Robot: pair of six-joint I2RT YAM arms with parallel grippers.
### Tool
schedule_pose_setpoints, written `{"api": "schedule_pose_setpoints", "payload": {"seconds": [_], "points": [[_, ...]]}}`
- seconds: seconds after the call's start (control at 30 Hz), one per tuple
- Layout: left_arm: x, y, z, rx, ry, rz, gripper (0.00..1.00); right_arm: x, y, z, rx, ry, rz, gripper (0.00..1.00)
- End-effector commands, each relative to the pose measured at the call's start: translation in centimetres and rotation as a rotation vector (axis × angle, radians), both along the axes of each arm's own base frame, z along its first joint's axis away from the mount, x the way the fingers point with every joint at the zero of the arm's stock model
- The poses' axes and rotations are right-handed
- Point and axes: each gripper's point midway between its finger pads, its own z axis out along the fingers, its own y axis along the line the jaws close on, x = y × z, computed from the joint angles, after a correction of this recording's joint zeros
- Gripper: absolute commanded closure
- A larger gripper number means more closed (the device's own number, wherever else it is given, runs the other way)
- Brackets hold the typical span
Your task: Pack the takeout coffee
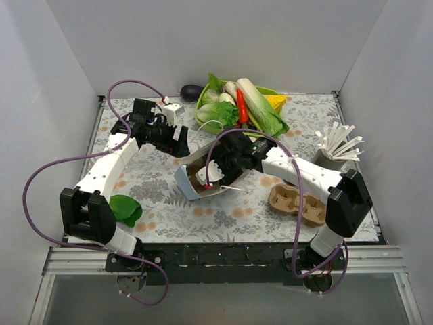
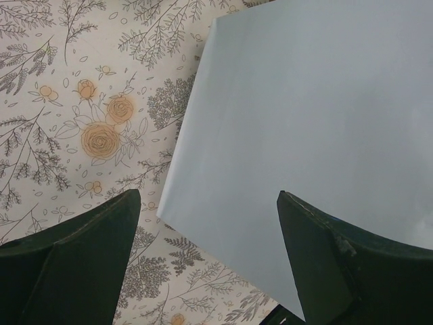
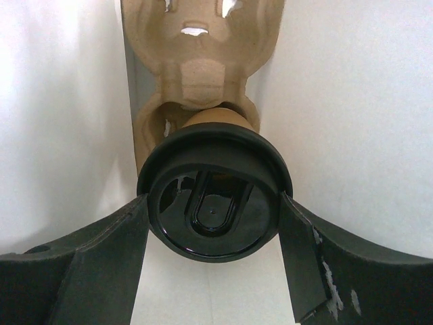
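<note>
Clamping the takeout coffee, the right hand sits inside the blue bag; the left hand gapes over the floral bench.

- The takeout coffee has a glossy black plastic lid over matt tan paper.
- The cup carrier is rough, matt moulded pulp.
- The blue bag is smooth, matt paper.
- The right fingers are dark and matt, scuffed pale in spots.
</note>
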Motion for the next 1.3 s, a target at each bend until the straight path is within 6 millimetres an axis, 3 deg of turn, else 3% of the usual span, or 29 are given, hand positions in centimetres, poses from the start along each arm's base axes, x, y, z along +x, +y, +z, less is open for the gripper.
{"api": "schedule_pose_setpoints", "payload": {"seconds": [0.0,0.5,0.63,1.07,1.27], "points": [[-0.5,-0.4,0.5,-0.02,-0.011,-0.031,0.18,0.0,0.2,0.1,-0.021,0.023,0.04,0.99],[-0.7,-0.3,0.2,-0.013,-0.003,-0.03,0.18,-0.9,-0.9,-1.9,-0.143,0.176,0.054,0.99],[-0.7,-0.3,0.3,-0.017,-0.009,-0.033,0.18,-1.1,-1.1,-1.5,-0.168,0.205,0.064,0.99],[-1.0,-0.7,0.4,-0.042,-0.016,-0.054,0.18,-4.8,-4.1,-1.1,-0.318,0.4,0.087,0.99],[-1.0,-0.8,0.6,-0.044,-0.019,-0.059,0.18,-5.3,-4.5,-1.2,-0.321,0.429,0.054,0.99]]}}
